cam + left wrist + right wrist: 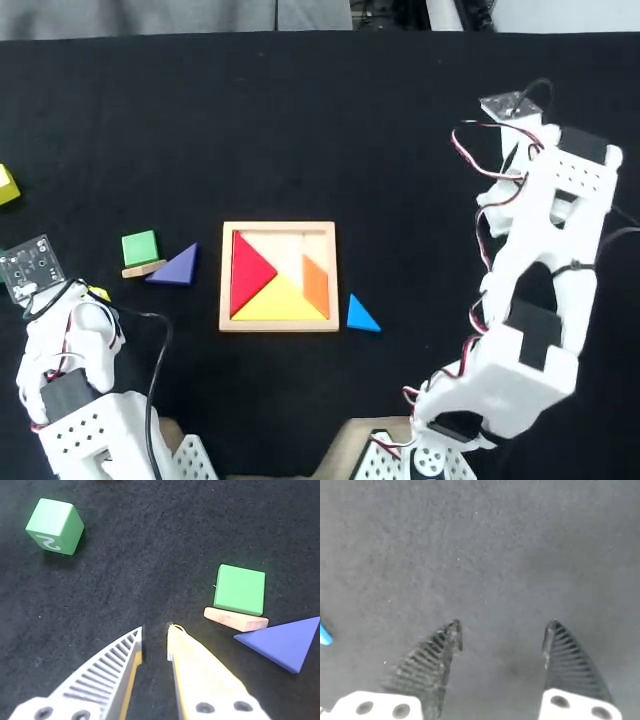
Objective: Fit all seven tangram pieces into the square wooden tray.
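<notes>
Square wooden tray [226, 280] part filled, white-marked green cube [54, 526], left pincer [156, 628] narrowly parted, right pincer [503, 624] wide apart.

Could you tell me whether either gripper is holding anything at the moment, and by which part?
Nothing is held: the left gripper and the right gripper both show only black cloth between their fingers.
</notes>
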Controlling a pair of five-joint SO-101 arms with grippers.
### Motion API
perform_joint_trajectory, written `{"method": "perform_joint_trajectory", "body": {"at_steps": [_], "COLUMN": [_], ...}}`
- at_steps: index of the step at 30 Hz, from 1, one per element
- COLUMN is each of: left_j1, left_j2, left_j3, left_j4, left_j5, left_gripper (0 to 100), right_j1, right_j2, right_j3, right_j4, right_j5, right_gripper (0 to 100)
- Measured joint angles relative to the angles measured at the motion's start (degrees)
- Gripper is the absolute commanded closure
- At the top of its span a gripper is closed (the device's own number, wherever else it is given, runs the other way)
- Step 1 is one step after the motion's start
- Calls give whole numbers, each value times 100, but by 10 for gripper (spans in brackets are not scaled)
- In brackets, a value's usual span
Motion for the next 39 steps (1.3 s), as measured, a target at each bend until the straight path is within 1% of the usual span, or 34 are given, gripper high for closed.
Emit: {"method": "perform_joint_trajectory", "body": {"at_steps": [5, 6, 7, 8, 9, 10, 11, 12, 14, 17, 21, 24, 27, 29, 31, 33, 35, 37, 39], "left_j1": [0, 0, 0, 0, 0, 0, 0, 0, 0, 0, -26, -396, -914, -1248, -1442, -1582, -1705, -1793, -1881], "left_j2": [0, 0, 0, 0, 0, 0, 0, 0, 0, 0, 0, 0, 0, 0, 0, 0, 0, 0, 0], "left_j3": [0, 0, 0, 0, 0, 0, 0, 0, 0, 0, 0, 0, 0, 0, 0, 0, 62, 105, 132], "left_j4": [0, 0, 0, 0, 0, 0, 0, 0, 0, 0, 0, 0, 0, 0, 0, 0, 0, 0, 0], "left_j5": [0, 0, 0, 0, 0, 0, 0, 0, 0, 0, 9, 18, 18, 18, 18, 18, 18, 18, 18], "left_gripper": [898, 898, 898, 898, 898, 898, 898, 898, 898, 898, 901, 902, 902, 902, 902, 902, 902, 902, 902], "right_j1": [-290, -378, -484, -580, -677, -774, -888, -1011, -1363, -2057, -3077, -3903, -4800, -5336, -5793, -6145, -6391, -6593, -6787], "right_j2": [-510, -598, -668, -712, -756, -791, -809, -809, -809, -809, -809, -809, -809, -809, -809, -809, -756, -571, -220], "right_j3": [44, 44, 44, 44, 44, 44, 44, 44, 44, 44, 44, 44, 167, 378, 659, 905, 958, 949, 853], "right_j4": [70, 79, 88, 88, 88, 88, 88, 88, 88, 88, 88, 88, -158, -571, -1020, -1468, -1785, -1978, -2127], "right_j5": [-316, -378, -440, -492, -536, -554, -571, -580, -589, -642, -888, -949, -949, -923, -668, -396, -316, -343, -615], "right_gripper": [732, 753, 803, 878, 977, 988, 937, 907, 871, 805, 701, 685, 733, 779, 813, 835, 859, 908, 978]}}
